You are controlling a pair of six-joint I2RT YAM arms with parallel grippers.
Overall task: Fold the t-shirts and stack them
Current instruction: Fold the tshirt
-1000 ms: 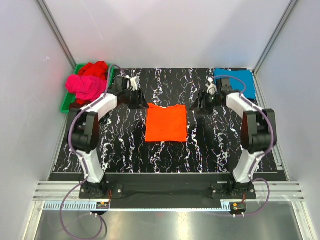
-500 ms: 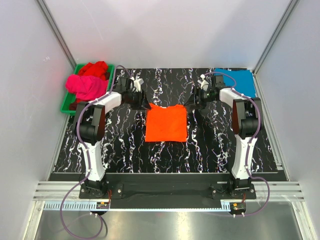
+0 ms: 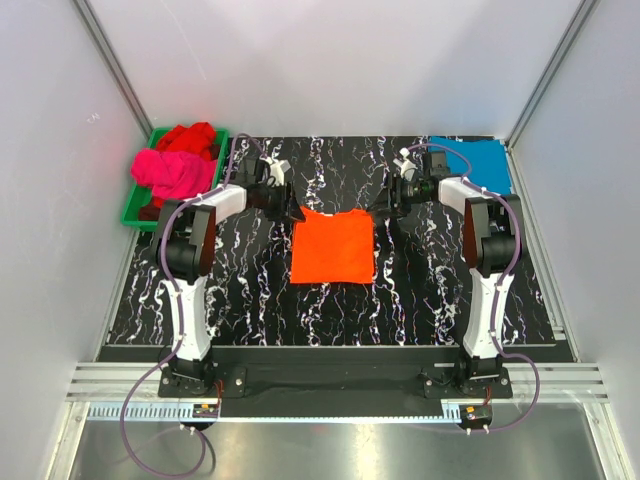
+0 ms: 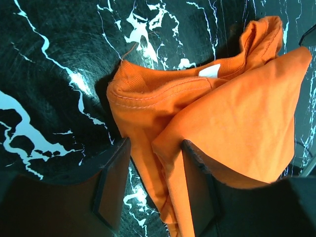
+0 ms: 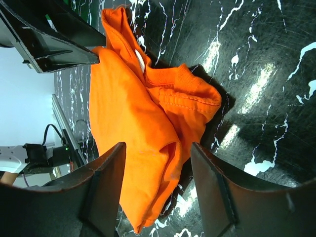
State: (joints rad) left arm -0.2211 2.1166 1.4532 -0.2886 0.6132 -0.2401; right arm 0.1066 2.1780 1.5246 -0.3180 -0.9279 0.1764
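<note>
— Both arms have swung inward since a second ago. The left gripper [image 3: 292, 208] was already close to the orange t-shirt then, and so was the right gripper [image 3: 383, 206]. Each now sits at a far corner of the orange t-shirt [image 3: 333, 247].

— Are they gripping it?

— No. In each wrist view the fingers [image 4: 111, 187] stand apart, with a bunched shoulder of orange cloth lying between them (the white neck label [image 4: 210, 70] shows in both), not pinched.

— And the shirt itself?

— Folded to a rough rectangle in the middle of the black marbled table [image 3: 250, 290], where it lay before.

— The others?

— The teal-blue one lies flat at the table's far right corner. The magenta-pink t-shirt [image 3: 170, 172] and the red t-shirt [image 3: 190, 136] are heaped in the tray at far left.
</note>
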